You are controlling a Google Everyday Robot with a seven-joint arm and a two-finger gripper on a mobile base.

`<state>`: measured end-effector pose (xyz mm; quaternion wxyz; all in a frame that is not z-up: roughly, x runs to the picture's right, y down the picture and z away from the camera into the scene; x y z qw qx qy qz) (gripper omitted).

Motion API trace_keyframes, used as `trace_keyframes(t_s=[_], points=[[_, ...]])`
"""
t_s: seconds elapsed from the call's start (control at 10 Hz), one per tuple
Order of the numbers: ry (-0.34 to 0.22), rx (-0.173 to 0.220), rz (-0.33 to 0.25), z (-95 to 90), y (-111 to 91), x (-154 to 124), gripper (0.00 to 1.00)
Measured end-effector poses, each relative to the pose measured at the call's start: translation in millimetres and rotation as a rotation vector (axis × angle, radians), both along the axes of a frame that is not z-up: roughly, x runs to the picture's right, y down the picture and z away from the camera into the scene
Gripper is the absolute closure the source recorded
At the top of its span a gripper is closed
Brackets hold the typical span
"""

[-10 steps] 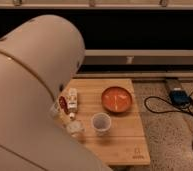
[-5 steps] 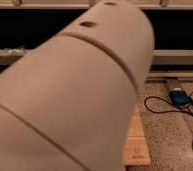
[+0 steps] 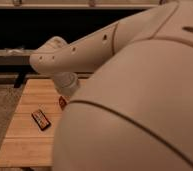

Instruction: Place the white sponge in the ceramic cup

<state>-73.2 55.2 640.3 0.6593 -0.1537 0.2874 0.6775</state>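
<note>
Big arm (image 3: 140, 105) across most of the view. Gripper hidden behind it, below the wrist (image 3: 65, 82) at 9 o'clock; cannot tell if open. Sponge and cup hidden too. Red-black card (image 3: 40, 119) on table (image 3: 22, 147), at 8 o'clock.

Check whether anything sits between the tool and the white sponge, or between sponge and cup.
Cannot tell. The robot's arm fills most of the view, hiding the tool, sponge and cup behind it. Only a red-and-black flat object and a small red item show on the table's left part.

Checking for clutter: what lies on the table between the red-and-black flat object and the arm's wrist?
In the camera view, bare table, save a small red item beside the wrist. The gripper, sponge and cup are out of sight.
</note>
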Motion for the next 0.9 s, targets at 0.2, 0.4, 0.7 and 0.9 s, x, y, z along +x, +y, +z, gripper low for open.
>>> trace_keyframes(t_s=[0.2, 0.4, 0.7, 0.9], points=[[0.005, -0.020, 0.050, 1.0, 11, 19, 1.00], [0.000, -0.043, 0.088, 2.4, 24, 30, 1.00], [-0.002, -0.075, 0.135, 10.2, 40, 37, 0.93], [0.001, -0.095, 0.161, 14.7, 48, 42, 0.73]])
